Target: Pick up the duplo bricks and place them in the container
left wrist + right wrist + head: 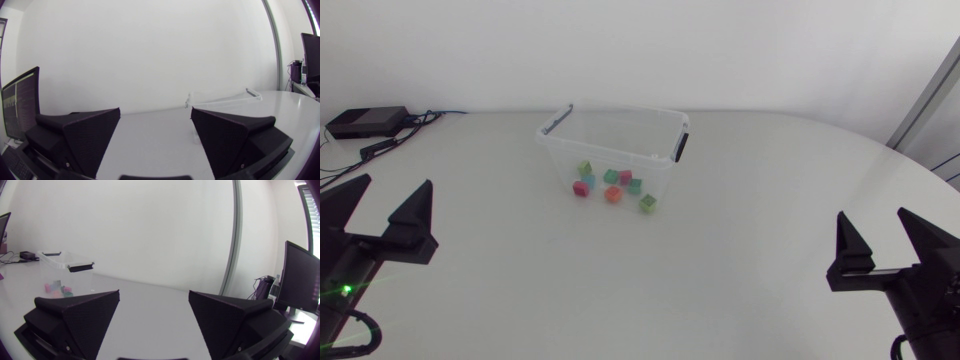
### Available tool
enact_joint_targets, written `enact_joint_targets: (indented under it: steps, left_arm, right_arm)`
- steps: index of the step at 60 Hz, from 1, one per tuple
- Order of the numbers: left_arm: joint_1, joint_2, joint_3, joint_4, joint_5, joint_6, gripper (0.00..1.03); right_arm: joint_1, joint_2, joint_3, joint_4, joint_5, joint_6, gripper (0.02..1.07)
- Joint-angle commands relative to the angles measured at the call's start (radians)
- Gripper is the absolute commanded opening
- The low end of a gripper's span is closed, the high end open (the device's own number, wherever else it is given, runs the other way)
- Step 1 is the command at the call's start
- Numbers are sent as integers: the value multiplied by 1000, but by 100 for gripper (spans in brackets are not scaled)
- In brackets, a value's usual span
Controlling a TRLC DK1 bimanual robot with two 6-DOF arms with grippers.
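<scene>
The smooth white bench [740,260] carried a clear plastic container [556,152], a rectangular tub with black handles at its short ends. It sat at the far middle, long axis running across between the arms, and looked slightly nearer the left arm. The left claw [398,182] and right claw [872,213], matte black wedges, stood wide open and empty at the near corners, well apart from it. Small blocky duplo bricks [612,194] in green, blue, pink and orange appeared to lie inside the container.
</scene>
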Motion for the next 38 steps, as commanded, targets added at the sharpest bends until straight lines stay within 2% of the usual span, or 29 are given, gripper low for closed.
enact_joint_targets:
  steps: [1,24,38]
  left_arm:
    - [9,-45,-44,-20,8,-50,99]
    - [20,-237,-173,-149,35,-151,99]
    - [20,-239,-175,-150,35,-152,99]
  right_arm:
    - [-10,-3,-19,-17,-16,51,102]
    - [-28,0,-17,-61,-89,161,102]
    - [-28,0,-17,-62,-90,162,102]
